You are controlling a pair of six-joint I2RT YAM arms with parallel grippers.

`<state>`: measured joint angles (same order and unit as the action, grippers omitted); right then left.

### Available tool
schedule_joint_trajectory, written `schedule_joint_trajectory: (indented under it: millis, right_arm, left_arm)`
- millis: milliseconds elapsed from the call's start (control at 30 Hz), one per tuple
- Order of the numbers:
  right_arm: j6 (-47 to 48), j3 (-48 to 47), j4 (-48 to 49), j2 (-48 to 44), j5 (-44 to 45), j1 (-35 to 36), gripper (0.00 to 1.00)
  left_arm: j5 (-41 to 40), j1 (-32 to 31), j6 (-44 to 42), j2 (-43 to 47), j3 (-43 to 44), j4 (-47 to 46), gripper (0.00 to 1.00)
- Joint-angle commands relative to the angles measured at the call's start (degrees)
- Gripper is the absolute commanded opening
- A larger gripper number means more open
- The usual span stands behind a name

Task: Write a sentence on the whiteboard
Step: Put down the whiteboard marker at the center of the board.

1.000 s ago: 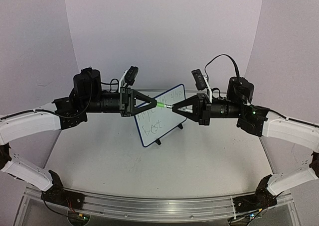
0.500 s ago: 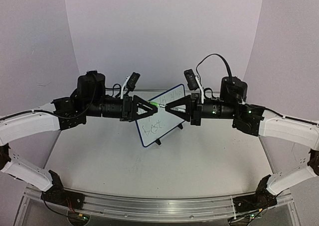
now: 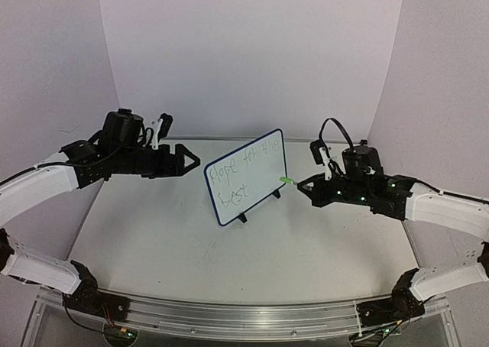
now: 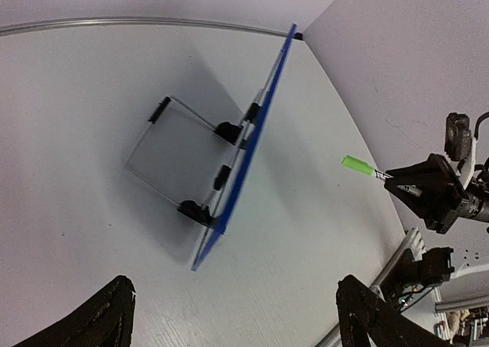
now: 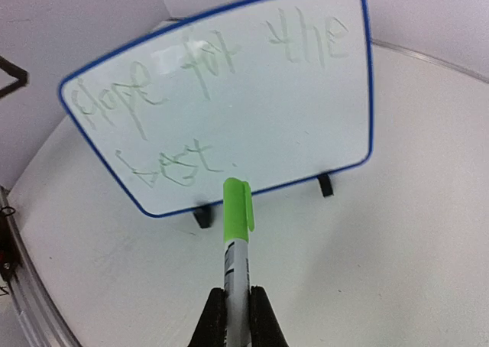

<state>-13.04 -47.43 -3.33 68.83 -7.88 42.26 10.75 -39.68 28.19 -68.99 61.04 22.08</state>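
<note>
- The board (image 3: 246,177) is set upright at mid-table, leaning back on its wire stand (image 4: 164,152), with the written face turned to the near right.
- Two lines of faint green handwriting are seen on the board (image 5: 229,95); from above they are read as "Hope for the best".
- From the left wrist the board (image 4: 252,144) is seen edge-on from behind, with its blue rim and the black feet of the stand resting on the table (image 3: 306,240).
- The left claw (image 3: 187,162) is held to the left of the board, well apart from it, and pointed toward it.
- Its jaws are spread wide and released (image 4: 235,286); nothing is held between them.
- The right claw (image 3: 304,185) is held to the right of the board, low over the table.
- It is clenched on a marker (image 5: 238,225), gripped by the barrel (image 5: 238,305).
- The marker's green cap is fitted, and that end (image 3: 287,181) is pointed at the board.
- The marker (image 4: 359,166) is kept near the board's right edge, apart from it, not touching.
</note>
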Motion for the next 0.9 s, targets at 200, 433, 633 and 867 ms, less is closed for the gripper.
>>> schedule_joint_trajectory:
  millis: [200,433,633,867]
  right_arm:
    - [-3.2,4.4,6.9,13.3,0.2,-7.7,0.00]
    - [-4.8,5.2,12.1,19.8,-1.3,-9.6,0.03]
    - [-5.9,6.5,12.5,20.2,0.4,-10.5,0.26]
    - [-5.5,7.3,12.4,18.6,1.2,-11.5,0.58]
  left_arm:
    - [-2.8,13.2,-3.2,1.3,-8.8,-5.0,0.93]
    - [-6.0,15.0,-5.7,-1.1,-11.4,-7.6,0.93]
    - [-8.2,15.5,-6.8,-1.7,-12.4,-9.0,0.93]
    - [-9.7,16.2,-7.5,-1.5,-13.1,-9.6,0.95]
